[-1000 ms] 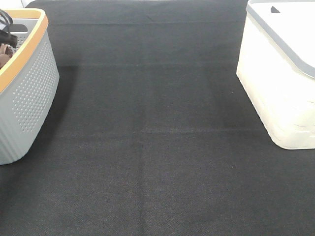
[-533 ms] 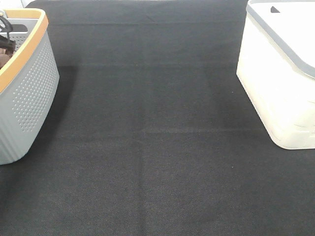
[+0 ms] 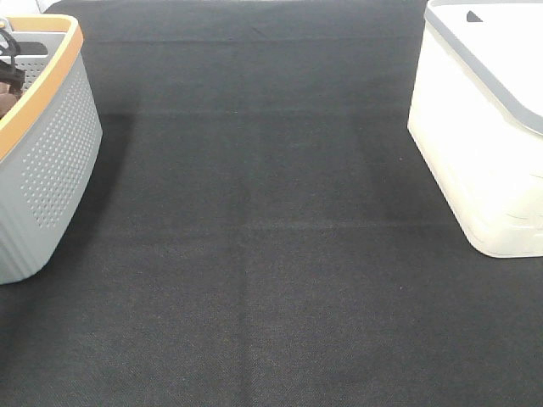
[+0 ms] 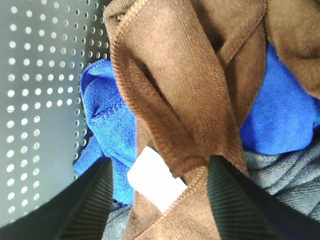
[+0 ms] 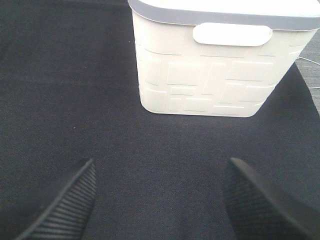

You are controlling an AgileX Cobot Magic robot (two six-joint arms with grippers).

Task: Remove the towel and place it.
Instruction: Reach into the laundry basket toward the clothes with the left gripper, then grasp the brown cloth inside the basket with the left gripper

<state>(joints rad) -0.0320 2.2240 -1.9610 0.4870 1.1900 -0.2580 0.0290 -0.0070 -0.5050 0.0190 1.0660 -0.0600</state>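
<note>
The rust-brown towel (image 4: 175, 95) with its white tag (image 4: 155, 180) lies bunched inside the grey perforated basket (image 3: 51, 161), on top of a blue cloth (image 4: 107, 120) and a grey cloth (image 4: 290, 175). My left gripper (image 4: 160, 200) is down in the basket, and its fingers (image 4: 87, 200) are apart over the towel. In the exterior high view only a dark bit of the left gripper (image 3: 7, 47) and a sliver of the towel (image 3: 5, 102) show at the left edge. My right gripper (image 5: 160, 200) is open and empty above the black mat.
A cream storage bin (image 3: 484, 127) with a grey rim stands at the right; it also shows in the right wrist view (image 5: 215, 65). The black mat (image 3: 254, 237) lies between the basket and the bin. The basket has an orange rim (image 3: 42, 85).
The dark part of the left gripper in the basket has shifted slightly towards the left edge, and less of the brown cloth shows. The right arm has not moved.
</note>
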